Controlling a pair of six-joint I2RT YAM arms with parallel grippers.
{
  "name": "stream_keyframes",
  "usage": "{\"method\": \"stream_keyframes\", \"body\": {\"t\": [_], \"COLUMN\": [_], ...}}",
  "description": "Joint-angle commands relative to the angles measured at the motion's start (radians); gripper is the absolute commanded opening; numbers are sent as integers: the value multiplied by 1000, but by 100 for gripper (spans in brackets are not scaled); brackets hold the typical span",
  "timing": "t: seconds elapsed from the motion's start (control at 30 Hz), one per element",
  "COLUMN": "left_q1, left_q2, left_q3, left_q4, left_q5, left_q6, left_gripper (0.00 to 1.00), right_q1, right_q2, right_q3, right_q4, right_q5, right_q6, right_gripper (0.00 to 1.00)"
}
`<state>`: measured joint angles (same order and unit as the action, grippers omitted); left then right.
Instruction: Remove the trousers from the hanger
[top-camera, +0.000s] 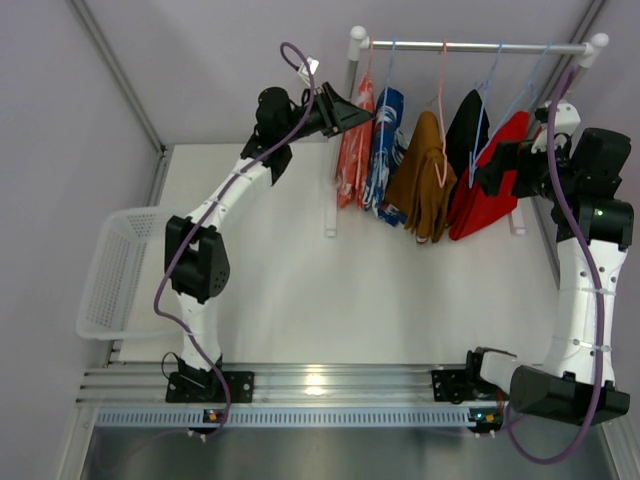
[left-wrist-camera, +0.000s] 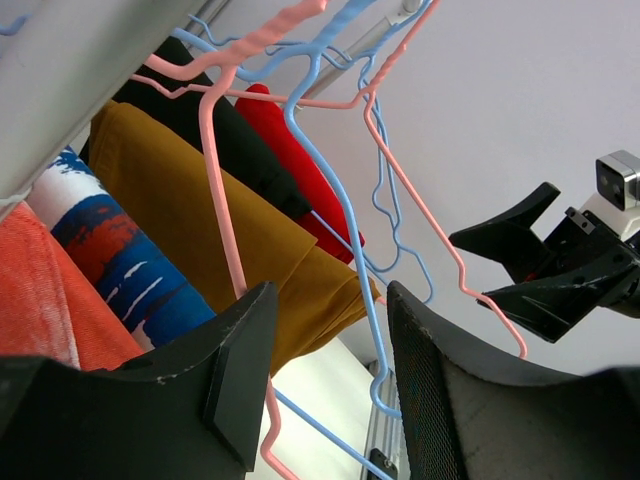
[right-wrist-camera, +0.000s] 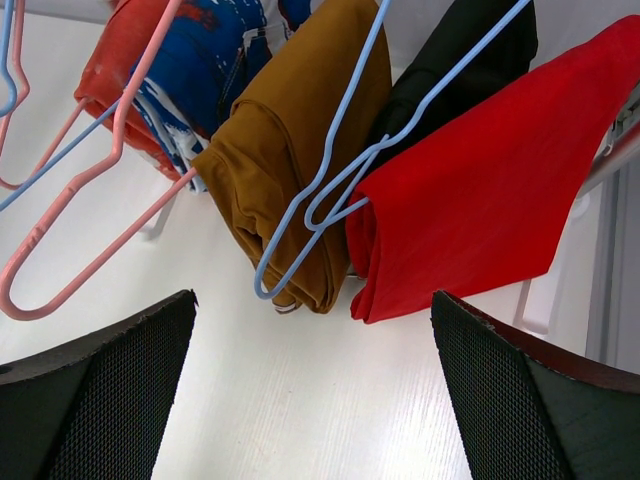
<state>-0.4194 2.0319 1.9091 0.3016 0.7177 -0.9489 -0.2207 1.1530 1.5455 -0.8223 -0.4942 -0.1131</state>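
My left gripper (left-wrist-camera: 330, 300) is hanging released, fingers (left-wrist-camera: 240, 350) spread, just beside the orange-red speckled trousers (top-camera: 352, 150), which are hanging on their pink hanger (top-camera: 368, 68) at the rail's (top-camera: 470, 46) left end. A light blue hanger (left-wrist-camera: 340, 200) is crossing between my fingers, so closing here is risking the wrong wire and dragging neighbours along. My right gripper (right-wrist-camera: 312, 298) is gaping too, facing the red garment (right-wrist-camera: 480, 180). I am finding no readable writing.
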Motion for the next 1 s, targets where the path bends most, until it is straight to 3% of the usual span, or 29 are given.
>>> {"method": "stream_keyframes", "body": {"t": [0.0,0.23,0.37,0.97], "left_q1": [-1,17,59,64], "left_q2": [1,-81,-114,-4], "left_q3": [-24,-61,-91,-50], "left_q4": [80,80,80,100], "left_q5": [-6,-23,-52,5], "left_q6": [-30,53,18,-88], "left_gripper": [53,53,53,51], "right_q1": [-3,-6,-8,-8], "right_q2": [-15,-10,-15,-7], "right_q3": [2,-10,-22,-33], "right_q4": [-12,-11,-3,3], "right_q5": [-4,-10,-14,-9], "right_q6": [-19,-19,-20,-16], "right_gripper": [99,100,99,99]}}
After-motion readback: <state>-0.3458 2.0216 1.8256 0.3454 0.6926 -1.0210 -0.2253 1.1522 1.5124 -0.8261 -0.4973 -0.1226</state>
